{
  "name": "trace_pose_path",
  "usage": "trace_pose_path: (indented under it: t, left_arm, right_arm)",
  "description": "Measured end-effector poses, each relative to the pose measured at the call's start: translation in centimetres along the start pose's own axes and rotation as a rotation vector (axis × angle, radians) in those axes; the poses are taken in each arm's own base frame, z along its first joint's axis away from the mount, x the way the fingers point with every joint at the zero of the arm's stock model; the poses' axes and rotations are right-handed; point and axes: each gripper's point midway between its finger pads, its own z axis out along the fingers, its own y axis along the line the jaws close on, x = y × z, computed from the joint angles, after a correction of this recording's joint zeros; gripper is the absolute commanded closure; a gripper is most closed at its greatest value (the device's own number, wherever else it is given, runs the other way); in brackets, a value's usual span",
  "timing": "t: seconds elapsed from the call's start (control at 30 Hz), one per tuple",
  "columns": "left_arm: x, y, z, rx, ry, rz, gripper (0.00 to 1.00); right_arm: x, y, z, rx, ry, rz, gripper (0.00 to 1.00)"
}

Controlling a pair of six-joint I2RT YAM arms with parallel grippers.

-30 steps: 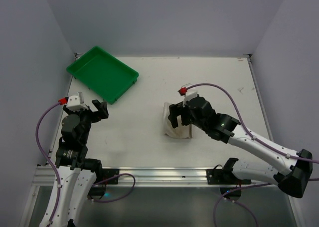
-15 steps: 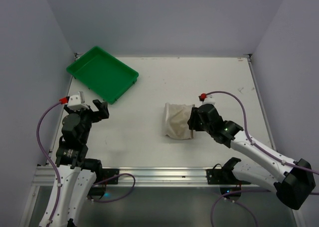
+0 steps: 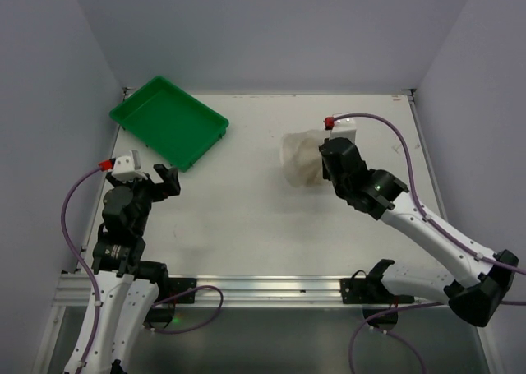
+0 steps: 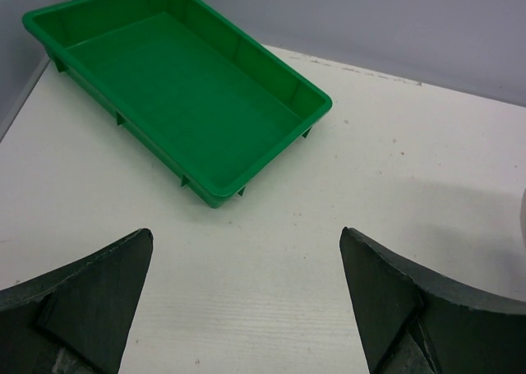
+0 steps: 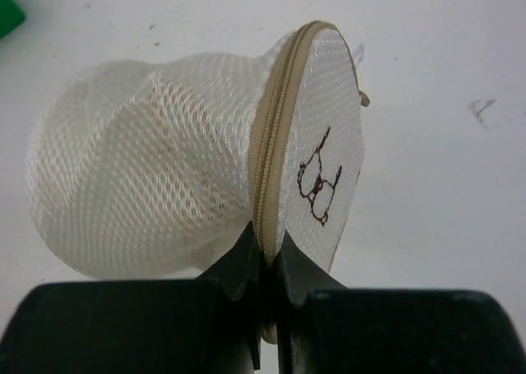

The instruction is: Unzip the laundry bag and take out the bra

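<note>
On the white table (image 3: 246, 218), the green tray (image 3: 168, 121) sits at the far left. The laundry bag (image 5: 140, 185) is held up off the table right of centre, towards the far edge, well apart from the tray. The right gripper (image 5: 265, 251) is clamped tight on the bag's rim. The left gripper (image 4: 246, 251) hangs wide open near the tray, holding nothing. The round lid (image 5: 329, 119) faces sideways and the zip (image 5: 275, 136) runs closed round it, so unzipping has not begun; this is the securing step. Next, the left arm likely must cross over and find the slider, perhaps the small tab (image 5: 364, 100) at the lid's edge.
</note>
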Motion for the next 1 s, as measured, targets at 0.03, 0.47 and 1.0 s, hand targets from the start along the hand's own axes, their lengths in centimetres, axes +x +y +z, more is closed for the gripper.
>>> trace_pose_path:
  t: [0.03,0.47,1.0]
  left_arm:
    - [0.0,0.0,0.0,0.0,0.001,0.0,0.0]
    - [0.5,0.0,0.3,-0.003,0.022,0.002,0.0]
    - [7.0,-5.7,0.0,0.253,0.339,-0.279,0.15]
  right_arm:
    - [-1.0,0.1,-0.1,0.024,-0.021,-0.03,1.0]
    - [8.3,7.8,7.2,0.297,0.22,-0.715,1.0]
    - [9.0,17.8,2.5,-0.015,0.134,-0.708,1.0]
